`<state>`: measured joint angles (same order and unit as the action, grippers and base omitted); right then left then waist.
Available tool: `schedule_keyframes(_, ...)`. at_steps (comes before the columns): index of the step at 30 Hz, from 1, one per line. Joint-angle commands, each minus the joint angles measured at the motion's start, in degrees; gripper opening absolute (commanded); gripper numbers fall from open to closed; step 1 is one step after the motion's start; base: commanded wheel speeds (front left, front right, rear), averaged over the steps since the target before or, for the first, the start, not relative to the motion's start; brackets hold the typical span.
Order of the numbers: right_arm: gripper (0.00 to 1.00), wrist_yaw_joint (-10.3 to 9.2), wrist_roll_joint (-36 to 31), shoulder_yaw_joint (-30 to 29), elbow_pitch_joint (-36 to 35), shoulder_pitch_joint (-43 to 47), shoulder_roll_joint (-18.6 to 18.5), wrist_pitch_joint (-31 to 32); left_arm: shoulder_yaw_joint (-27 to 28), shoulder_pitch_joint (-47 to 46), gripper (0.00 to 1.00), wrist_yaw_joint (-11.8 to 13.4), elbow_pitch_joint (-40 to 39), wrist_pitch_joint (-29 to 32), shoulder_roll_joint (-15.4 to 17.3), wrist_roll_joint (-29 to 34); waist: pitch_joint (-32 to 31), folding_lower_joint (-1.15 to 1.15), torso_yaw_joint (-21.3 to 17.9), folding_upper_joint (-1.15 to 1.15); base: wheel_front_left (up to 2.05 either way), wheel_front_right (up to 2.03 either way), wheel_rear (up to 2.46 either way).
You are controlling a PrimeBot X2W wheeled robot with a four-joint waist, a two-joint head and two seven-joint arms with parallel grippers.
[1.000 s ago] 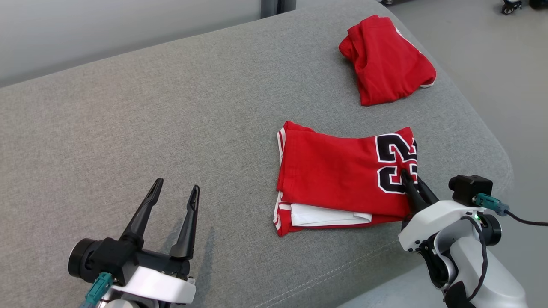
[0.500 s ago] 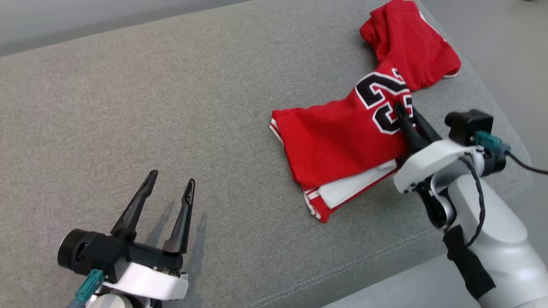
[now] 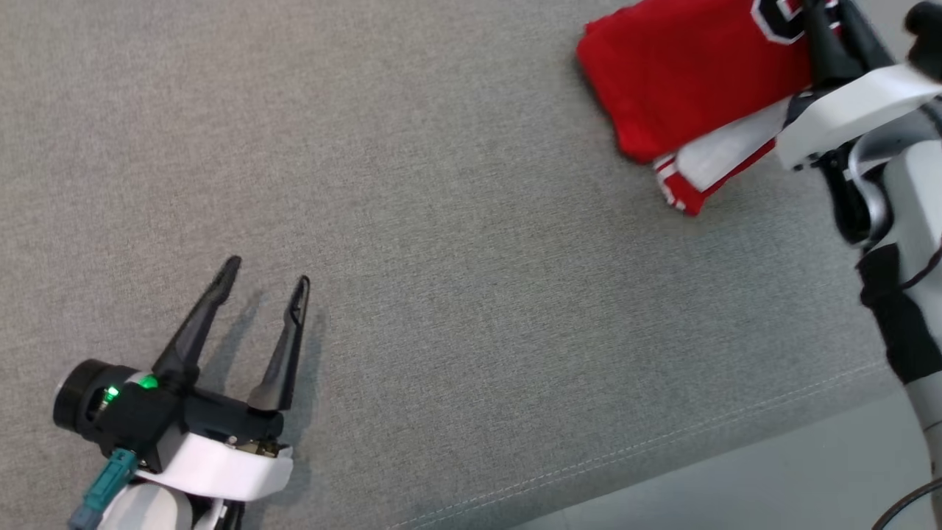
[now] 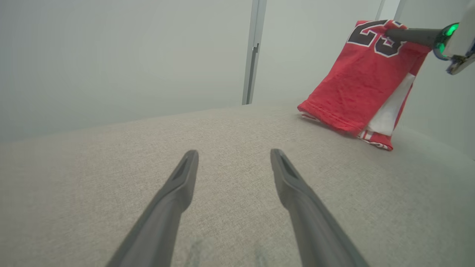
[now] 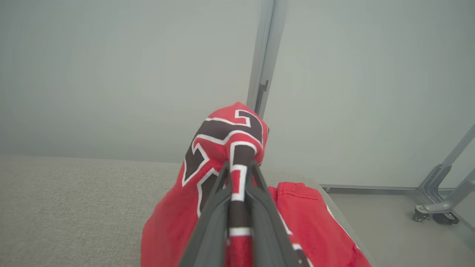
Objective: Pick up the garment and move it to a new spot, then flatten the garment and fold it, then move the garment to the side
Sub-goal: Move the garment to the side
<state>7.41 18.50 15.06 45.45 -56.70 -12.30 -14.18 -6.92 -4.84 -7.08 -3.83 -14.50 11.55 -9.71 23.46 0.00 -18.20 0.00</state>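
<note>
Okay, my left gripper [image 3: 266, 274] sits idle, jaws apart, over the grey cushion [image 3: 471, 221]; folded red garment [image 3: 692, 81] far right, partly lifted, low edge on cushion; right gripper [image 5: 239, 167] clamped on its numbered end; I judge move-aside step; next needs set-down, then release.

I see the garment [image 3: 684, 81], a folded red jersey with a black, white-edged number, at the far right of the grey cushion [image 3: 441, 258]. Its number end hangs lifted, pinched in the right gripper [image 5: 239, 167]. Its lower edge, showing a white layer and striped trim, rests on the cushion.
</note>
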Motion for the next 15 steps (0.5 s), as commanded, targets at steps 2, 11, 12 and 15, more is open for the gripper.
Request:
schedule_keyframes(2,0.00,0.08,-0.66,-0.49,-0.73,-1.24,-1.09,-0.82,1.84,-2.38,1.00,-0.40,-2.09,-0.50,1.18,-0.55,1.43,0.00,0.82,0.00,0.00,0.00,0.00)
schedule_keyframes(11,0.00,0.08,-1.91,-6.07,-0.20,-4.29,-4.51,-0.82,2.04,-2.77,1.00,-0.40,-3.33,-0.50,3.57,-0.86,4.77,0.00,1.69,0.00,0.00,0.00,0.00)
schedule_keyframes(12,0.00,0.08,-2.09,-6.71,-0.34,-4.33,-4.71,-0.82,2.07,-2.76,1.00,-0.40,-3.42,-0.50,3.78,-0.86,4.98,0.00,1.71,0.00,0.00,0.00,0.00)
schedule_keyframes(15,0.00,0.08,-2.58,-9.27,-1.24,-4.28,-5.21,-0.82,2.28,-2.75,1.00,-0.40,-3.82,-0.50,4.32,-0.90,5.71,0.00,1.74,0.00,0.00,0.00,0.00)
